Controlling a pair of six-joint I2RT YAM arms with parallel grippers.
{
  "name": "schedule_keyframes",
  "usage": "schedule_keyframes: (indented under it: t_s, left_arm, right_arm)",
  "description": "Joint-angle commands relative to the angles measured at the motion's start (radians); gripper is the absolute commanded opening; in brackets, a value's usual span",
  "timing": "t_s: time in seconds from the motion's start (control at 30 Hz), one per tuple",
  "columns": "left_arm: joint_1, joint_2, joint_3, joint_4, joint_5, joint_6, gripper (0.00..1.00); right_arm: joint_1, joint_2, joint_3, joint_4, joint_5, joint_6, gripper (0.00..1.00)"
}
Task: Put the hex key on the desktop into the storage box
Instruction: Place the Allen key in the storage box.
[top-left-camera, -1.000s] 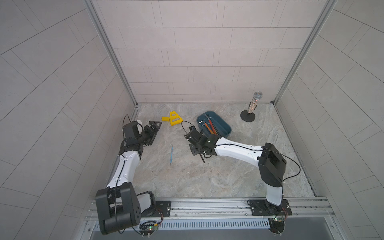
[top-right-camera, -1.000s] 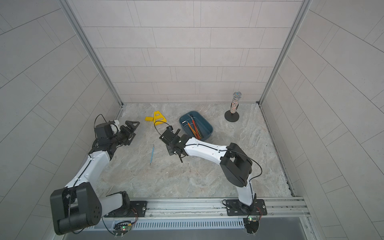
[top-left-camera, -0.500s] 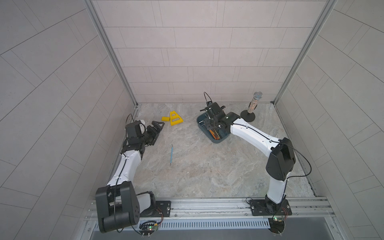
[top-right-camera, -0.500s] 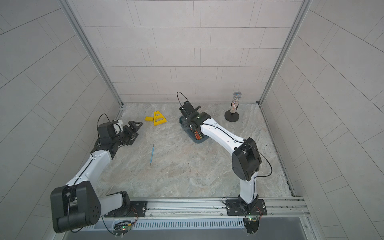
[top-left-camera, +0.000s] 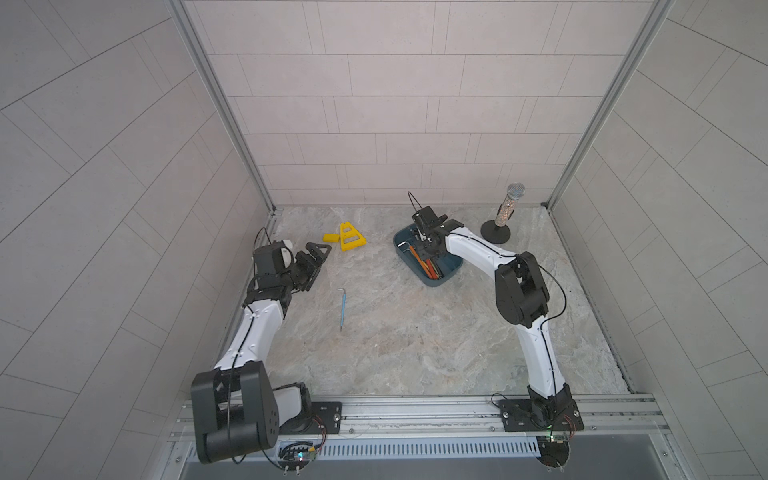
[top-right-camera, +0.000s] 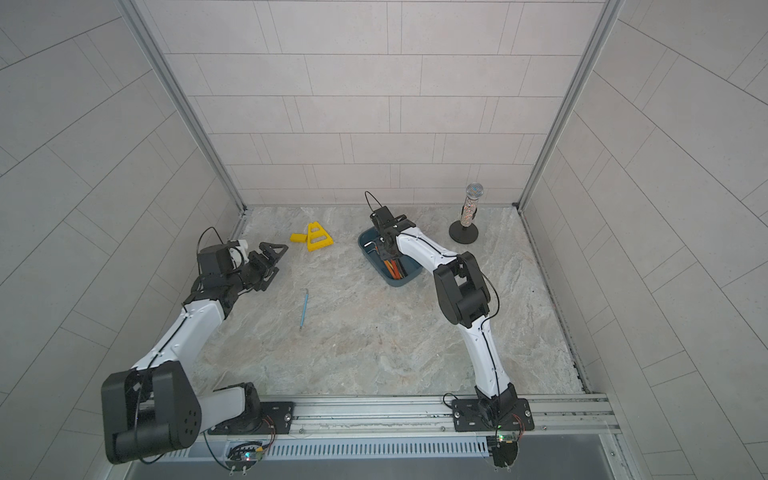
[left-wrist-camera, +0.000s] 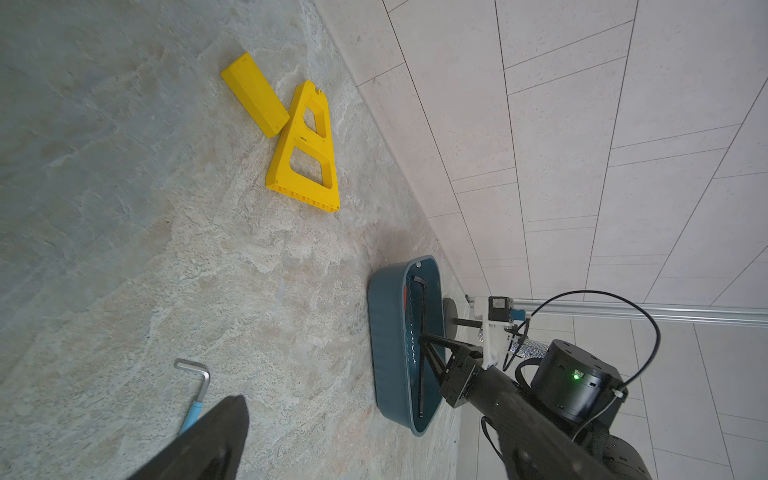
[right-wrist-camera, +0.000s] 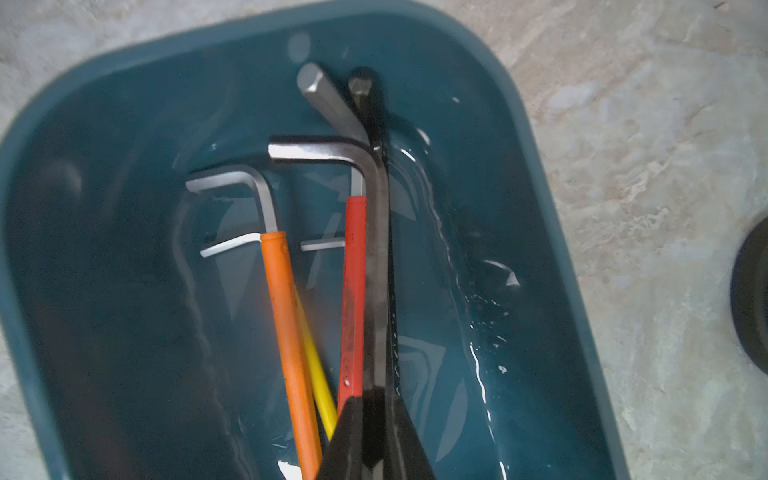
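A black key (right-wrist-camera: 376, 249) is now brought into the box (right-wrist-camera: 83, 249) by the right gripper (right-wrist-camera: 376, 405), whose grip or release cannot be told; a blue key (top-left-camera: 343, 307) is left on the counter (top-left-camera: 415, 345).

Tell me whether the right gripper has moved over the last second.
Yes. The right gripper went from the open desktop in front of the storage box toward the back wall, and now sits over the box.

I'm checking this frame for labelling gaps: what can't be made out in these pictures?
- Right hand: right wrist view, fingers blurred and cut by the edge; grip on the dark hex key unclear.
- Blue hex key: left wrist view, long end behind a finger of the left hand.
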Motion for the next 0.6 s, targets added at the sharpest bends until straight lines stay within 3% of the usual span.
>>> schedule_keyframes:
  t_s: [0.0, 0.07, 0.13, 0.57]
  left_arm:
    - [-0.006, 0.005, 0.027, -0.003, 0.006, 0.021, 1.00]
    - [-0.007, 0.006, 0.027, -0.003, 0.006, 0.020, 1.00]
    - [-0.007, 0.006, 0.027, -0.001, 0.006, 0.018, 1.00]
    - [0.043, -0.018, 0.041, -0.045, -0.031, 0.044, 1.00]
  right_arm:
    - [0.001, -0.031, 0.028, -0.024, -0.016, 0.006, 0.47]
    - [0.002, -0.058, 0.009, -0.015, -0.022, 0.020, 0.60]
    - [0.002, -0.089, -0.018, -0.003, -0.027, 0.041, 0.65]
    - [0.079, -0.354, -0.136, -0.033, -0.022, 0.255, 0.63]
